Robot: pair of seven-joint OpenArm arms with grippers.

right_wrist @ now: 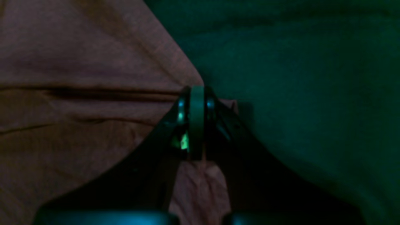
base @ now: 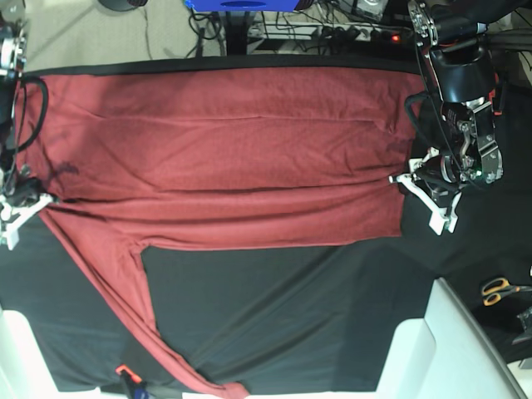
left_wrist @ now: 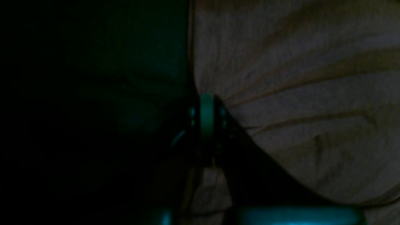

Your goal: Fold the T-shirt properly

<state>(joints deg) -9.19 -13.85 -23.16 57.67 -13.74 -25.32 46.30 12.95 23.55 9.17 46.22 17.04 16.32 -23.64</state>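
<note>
Fabric of the T-shirt (base: 224, 150) stretches with its long axis between both claws on the worktop (base: 291, 299). Right claw (base: 35, 202) and left claw (base: 405, 177) seem clamped on opposite edges; one sleeve (base: 125, 307) trails away.

Support: table covered by a flat black cloth (base: 291, 307)
On cloth: wide brick-red thin knit long-sleeved T-shirt (base: 224, 158), spread flat, one sleeve trailing to the near edge
Right margin: orange-handled scissors (base: 501, 289)
</note>
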